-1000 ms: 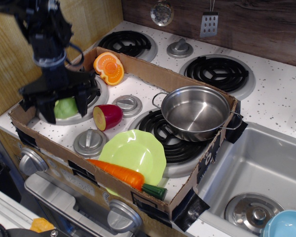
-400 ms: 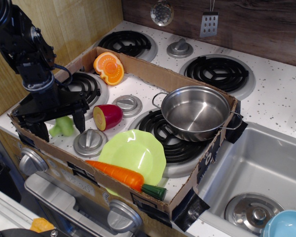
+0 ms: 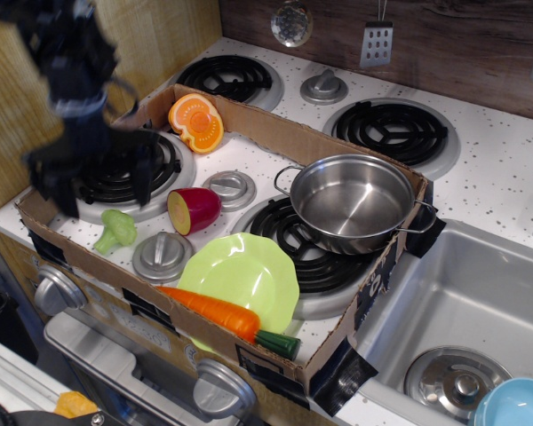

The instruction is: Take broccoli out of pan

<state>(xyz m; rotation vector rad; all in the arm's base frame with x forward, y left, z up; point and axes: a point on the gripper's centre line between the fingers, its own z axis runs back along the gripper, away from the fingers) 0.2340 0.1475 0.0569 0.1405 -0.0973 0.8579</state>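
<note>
The light-green broccoli [image 3: 115, 231] lies on its side on the white stove top at the front left, just below the left burner. The shiny steel pan [image 3: 353, 201] stands empty on the front right burner, far to the right of the broccoli. My gripper [image 3: 99, 182] hangs above the left burner, a little above and behind the broccoli. Its two black fingers [image 3: 147, 176] are spread apart and hold nothing. The arm is blurred.
A cardboard tray wall [image 3: 275, 131] rings the stove top. Inside lie a red half fruit [image 3: 194, 209], an orange slice [image 3: 196, 122], a lime-green plate [image 3: 241, 277] and a carrot [image 3: 222, 315]. Knobs [image 3: 161, 255] sit between burners. A sink [image 3: 462, 302] is on the right.
The gripper carried the broccoli down to the stove top at the front left, let go, and has risen and moved back. The broccoli now lies free.
</note>
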